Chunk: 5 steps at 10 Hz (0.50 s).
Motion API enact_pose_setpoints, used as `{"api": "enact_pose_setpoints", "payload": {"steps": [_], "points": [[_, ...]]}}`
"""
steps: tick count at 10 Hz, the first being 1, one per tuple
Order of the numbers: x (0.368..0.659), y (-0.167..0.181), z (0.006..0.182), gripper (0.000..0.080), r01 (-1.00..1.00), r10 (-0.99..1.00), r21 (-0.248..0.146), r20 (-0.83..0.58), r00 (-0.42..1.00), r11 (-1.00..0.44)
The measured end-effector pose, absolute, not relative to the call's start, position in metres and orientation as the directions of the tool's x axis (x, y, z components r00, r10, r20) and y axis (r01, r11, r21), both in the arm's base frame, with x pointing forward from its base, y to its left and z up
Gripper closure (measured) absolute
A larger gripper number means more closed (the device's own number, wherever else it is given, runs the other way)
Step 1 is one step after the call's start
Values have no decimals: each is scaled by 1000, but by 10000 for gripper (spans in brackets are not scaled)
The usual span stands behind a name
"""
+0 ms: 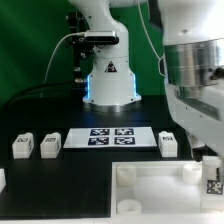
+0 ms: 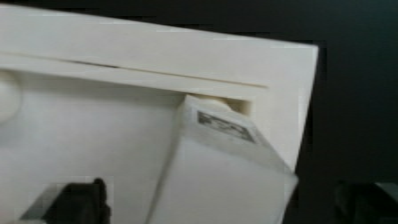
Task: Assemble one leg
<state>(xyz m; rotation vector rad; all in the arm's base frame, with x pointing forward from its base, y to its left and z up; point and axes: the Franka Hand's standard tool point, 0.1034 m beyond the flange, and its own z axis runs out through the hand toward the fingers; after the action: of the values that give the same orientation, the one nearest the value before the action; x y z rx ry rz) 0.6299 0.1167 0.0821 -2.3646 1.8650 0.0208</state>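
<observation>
Wrist view shows the pincer (image 2: 199,205) open around a leg (image 2: 228,150) against the top's (image 2: 107,110) corner, so I'd judge it should stay upright over the socket, three spare legs (image 1: 22,146) resting on the counter (image 1: 60,110).

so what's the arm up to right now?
Mid-assembly of a small table. The Panda arm is at the exterior view's right, over the corner of the large white top, where one leg stands at the top's edge. The wrist view shows that leg against the top's corner, with the gripper low around it; the fingers aren't closed on it. Three more legs wait on the table beside the marker board.
</observation>
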Motion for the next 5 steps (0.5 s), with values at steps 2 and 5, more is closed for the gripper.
{"api": "enact_pose_setpoints", "payload": {"steps": [2, 5], "points": [[630, 112, 81, 153, -895, -895, -108, -63, 441, -433], [628, 114, 79, 151, -661, -664, -90, 5, 748, -745]]}}
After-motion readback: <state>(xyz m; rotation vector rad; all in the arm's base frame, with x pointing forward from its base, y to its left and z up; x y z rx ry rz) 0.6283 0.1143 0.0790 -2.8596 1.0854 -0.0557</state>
